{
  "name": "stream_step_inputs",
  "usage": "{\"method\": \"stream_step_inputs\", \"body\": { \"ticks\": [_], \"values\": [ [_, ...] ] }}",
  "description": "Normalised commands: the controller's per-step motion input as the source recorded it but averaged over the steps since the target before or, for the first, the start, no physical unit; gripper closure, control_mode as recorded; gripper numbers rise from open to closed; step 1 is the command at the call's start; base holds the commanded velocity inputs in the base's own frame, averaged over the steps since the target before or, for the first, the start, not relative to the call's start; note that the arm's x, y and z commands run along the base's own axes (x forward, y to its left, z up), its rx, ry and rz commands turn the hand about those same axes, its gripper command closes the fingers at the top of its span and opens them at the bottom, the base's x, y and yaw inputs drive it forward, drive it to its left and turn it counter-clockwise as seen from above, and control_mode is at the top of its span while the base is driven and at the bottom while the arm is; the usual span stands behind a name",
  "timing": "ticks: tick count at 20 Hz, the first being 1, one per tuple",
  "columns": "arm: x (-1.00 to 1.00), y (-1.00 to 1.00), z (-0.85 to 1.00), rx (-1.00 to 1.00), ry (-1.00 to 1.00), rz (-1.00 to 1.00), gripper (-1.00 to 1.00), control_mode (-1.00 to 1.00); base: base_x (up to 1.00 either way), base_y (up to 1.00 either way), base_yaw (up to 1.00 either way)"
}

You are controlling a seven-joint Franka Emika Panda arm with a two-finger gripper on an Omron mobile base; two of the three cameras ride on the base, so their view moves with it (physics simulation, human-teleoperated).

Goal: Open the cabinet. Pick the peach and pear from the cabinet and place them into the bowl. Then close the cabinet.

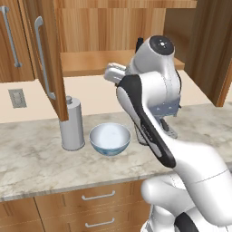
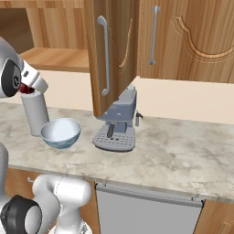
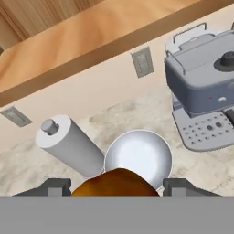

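The peach [image 3: 114, 182], red-orange, sits between the two dark fingertips of my gripper [image 3: 117, 188], which is shut on it. The hand hangs above the counter, over the pale blue-white bowl [image 3: 139, 153]. In the right base view a sliver of the peach [image 2: 26, 89] shows red under the white hand, up and to the left of the bowl [image 2: 60, 131]. The bowl [image 1: 109, 138] holds nothing. Both doors [image 1: 45, 59] [image 2: 112, 55] of the cabinet stand open, and its wooden shelf [image 1: 90, 62] looks bare. The pear is out of view.
A tall grey lidded canister [image 1: 72, 124] [image 2: 35, 114] [image 3: 71, 144] stands right next to the bowl on its left. A grey coffee machine [image 2: 116, 125] [image 3: 201, 87] sits to the bowl's right, under the open right door. Drawers [image 1: 97, 195] run below the marble counter [image 1: 41, 163].
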Motion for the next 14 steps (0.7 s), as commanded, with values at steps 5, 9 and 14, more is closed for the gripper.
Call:
{"method": "stream_step_inputs", "body": {
  "ticks": [5, 9, 14],
  "values": [
    [0.0, 0.0, -0.54, 0.0, 0.08, 0.0, 1.0, -1.0, 0.0, 0.0, 0.0],
    [0.0, 0.0, -0.57, 0.0, 0.13, 0.0, 1.0, -1.0, 0.0, 0.0, 0.0],
    [0.0, 0.0, -0.63, 0.0, 0.11, 0.0, 1.0, -1.0, 0.0, 0.0, 0.0]
  ]
}}
